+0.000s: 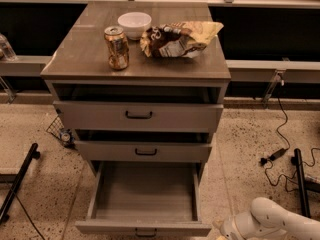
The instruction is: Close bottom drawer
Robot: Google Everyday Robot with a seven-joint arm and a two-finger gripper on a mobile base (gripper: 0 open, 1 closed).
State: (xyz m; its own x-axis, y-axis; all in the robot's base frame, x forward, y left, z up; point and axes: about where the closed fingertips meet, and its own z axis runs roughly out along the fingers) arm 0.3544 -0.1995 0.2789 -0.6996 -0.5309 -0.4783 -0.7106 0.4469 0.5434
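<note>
Bottom drawer pulled out, just left of gripper, which sits low by its front rt corner; grip state: can't tell.

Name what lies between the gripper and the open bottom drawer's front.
In the camera view, the gripper sits at the bottom right, beside the bottom drawer front's right corner; only a sliver of speckled floor shows between them.

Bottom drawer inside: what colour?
The bottom drawer is plain grey inside; camera view shows it. The gripper sits low beside its right front corner.
</note>
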